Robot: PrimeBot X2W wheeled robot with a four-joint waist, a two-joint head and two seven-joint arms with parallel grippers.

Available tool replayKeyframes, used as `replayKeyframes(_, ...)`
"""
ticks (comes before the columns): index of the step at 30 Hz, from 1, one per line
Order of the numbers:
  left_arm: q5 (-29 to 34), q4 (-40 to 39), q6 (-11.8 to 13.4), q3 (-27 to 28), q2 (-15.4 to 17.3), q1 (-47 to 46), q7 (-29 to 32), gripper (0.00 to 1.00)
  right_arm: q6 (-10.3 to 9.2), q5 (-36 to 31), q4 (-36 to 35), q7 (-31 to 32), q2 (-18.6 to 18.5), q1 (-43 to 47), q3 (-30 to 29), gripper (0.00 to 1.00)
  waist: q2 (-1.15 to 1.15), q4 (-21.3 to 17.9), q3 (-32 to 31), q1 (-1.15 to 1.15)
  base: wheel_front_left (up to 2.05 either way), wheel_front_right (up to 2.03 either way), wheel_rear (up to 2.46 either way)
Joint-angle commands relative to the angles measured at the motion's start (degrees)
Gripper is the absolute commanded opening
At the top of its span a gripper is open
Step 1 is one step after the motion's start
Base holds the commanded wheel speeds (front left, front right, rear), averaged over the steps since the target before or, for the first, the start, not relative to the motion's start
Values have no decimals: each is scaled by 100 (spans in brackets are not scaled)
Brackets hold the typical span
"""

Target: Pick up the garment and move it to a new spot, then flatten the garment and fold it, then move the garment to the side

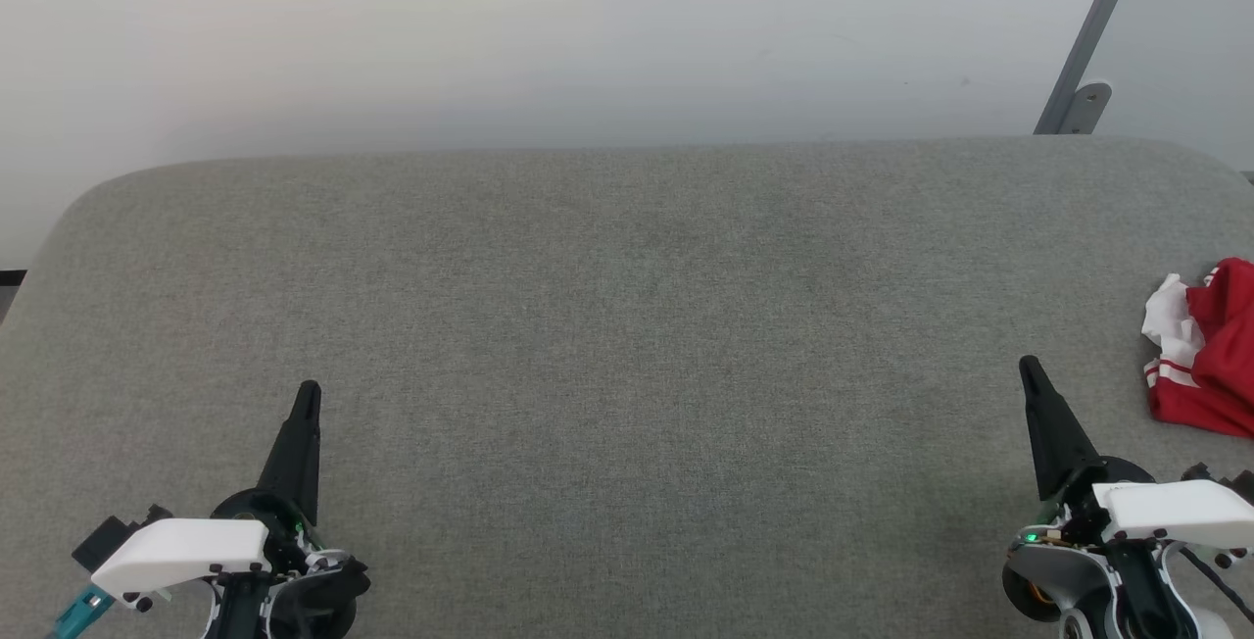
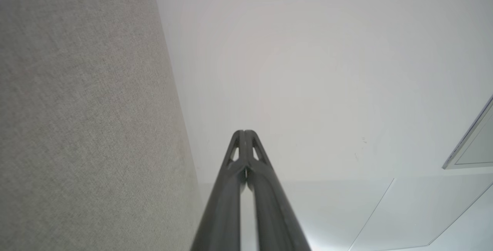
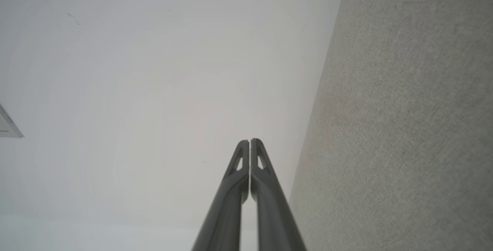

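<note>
One crumpled garment lies near — just beyond — the right claw.

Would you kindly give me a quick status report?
Left end effector shut, empty; right end effector shut, empty. Garment bunched at right, untouched. Nothing blocking.

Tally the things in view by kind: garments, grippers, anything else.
Garments: 1, the red jersey, bunched on the right of the padded surface.
Grippers: 2, the left gripper and the right gripper, both shut and empty.
Metal struts: 1, the grey strut at upper right.
Total: 4
</note>
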Motion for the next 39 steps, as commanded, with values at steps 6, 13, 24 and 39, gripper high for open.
replayKeyframes(6,17,0,-30,17,-6,-72,10,0,0,23,7,5,9,-25,-1,0,0,0,0,0,0,0,0)
replayKeyframes(13,19,0,-30,19,-7,-73,12,0,0,23,6,5,9,-25,0,0,0,0,0,0,0,0,0)
replayKeyframes(24,22,0,-31,21,-8,-73,14,0,0,23,6,5,9,-25,0,0,0,0,0,0,0,0,0)
replayKeyframes(39,26,-1,-31,23,-8,-74,17,0,0,23,7,5,8,-25,1,0,0,0,0,0,0,0,0)
